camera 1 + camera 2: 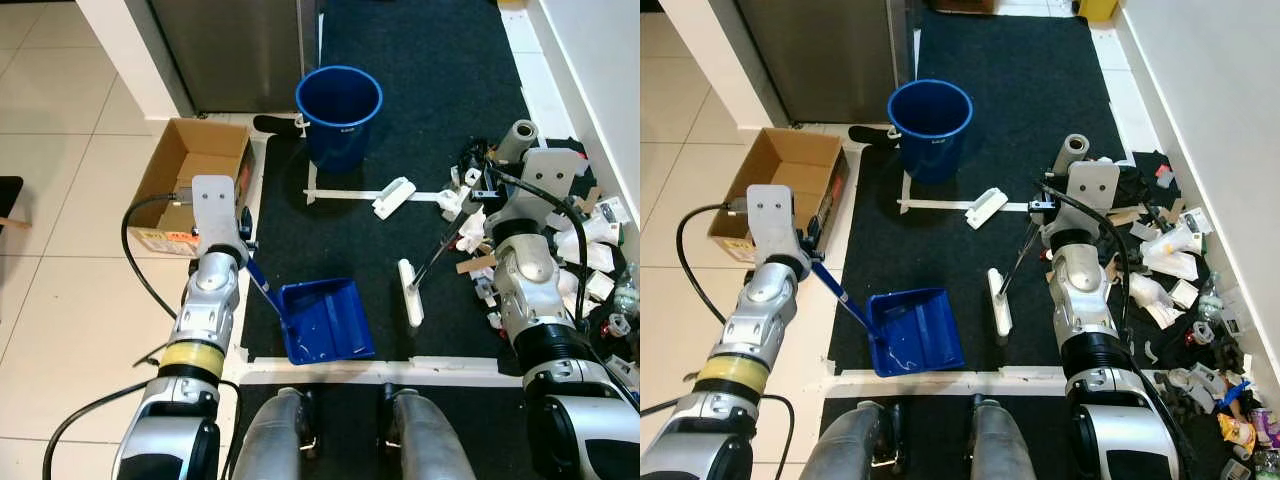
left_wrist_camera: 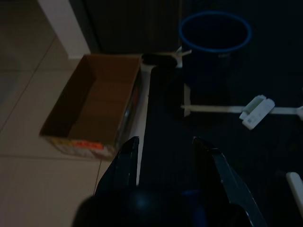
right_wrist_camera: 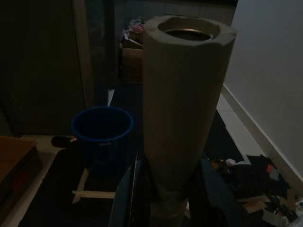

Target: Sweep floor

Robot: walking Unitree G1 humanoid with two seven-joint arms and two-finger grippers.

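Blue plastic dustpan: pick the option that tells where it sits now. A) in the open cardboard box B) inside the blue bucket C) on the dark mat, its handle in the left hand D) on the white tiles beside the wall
C: the blue plastic dustpan lies flat on the dark mat, its handle running up into the left hand, short of the blue bucket.

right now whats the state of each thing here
dustpan: held by left hand, resting flat on the mat, nothing in it
broom: handle gripped by right hand, head on the mat
bucket: upright
cardboard box: open
white piece: lying unswept
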